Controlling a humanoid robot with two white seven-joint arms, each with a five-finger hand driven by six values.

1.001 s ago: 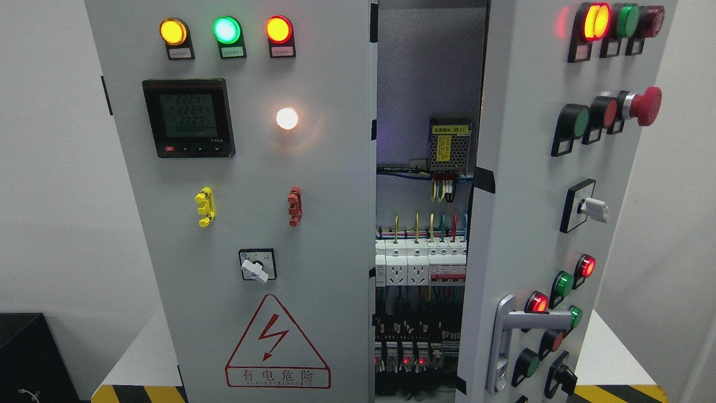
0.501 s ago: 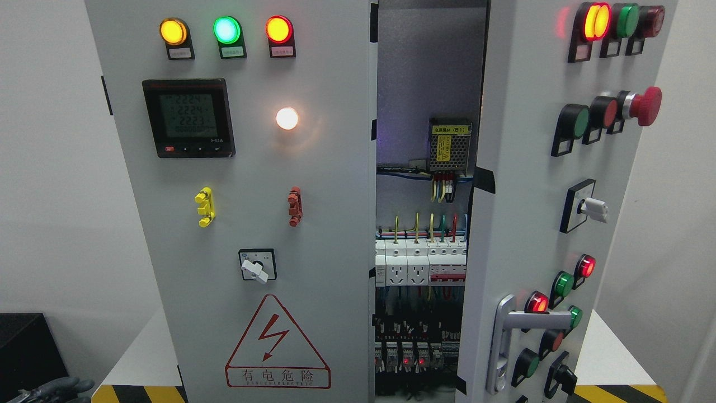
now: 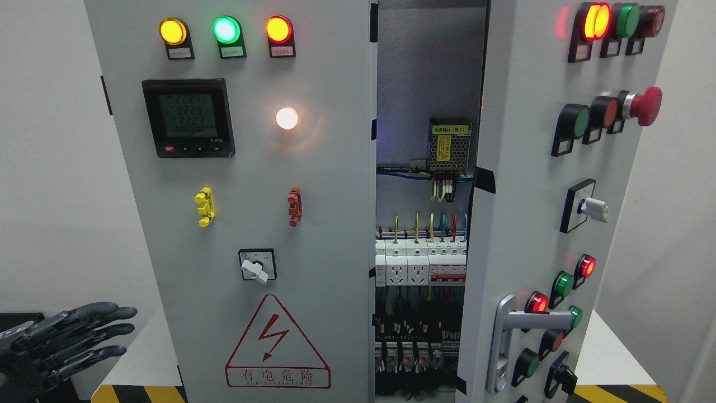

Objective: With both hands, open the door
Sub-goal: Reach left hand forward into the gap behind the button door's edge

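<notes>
the left hand [image 3: 59, 341] shows at the lower left, fingers [image 3: 106, 312] stretched out flat and spread a little, holding nothing. well off to its right the right door [image 3: 526, 212] stands ajar, its silver handle [image 3: 512, 341] untouched, breakers [image 3: 419, 263] showing in the gap.

Background and interior items, no task parts.
White counter [image 3: 615, 358] under the cabinet, yellow-black hazard tape [image 3: 618, 393] along its front edge at 5 o'clock and again at 7 o'clock. Plain white wall [image 3: 50, 184] at 9 o'clock. Inside the opening: power supply module [image 3: 449, 144] near centre, white breakers [image 3: 417, 263] below it, coloured wires [image 3: 430, 221] between them.
</notes>
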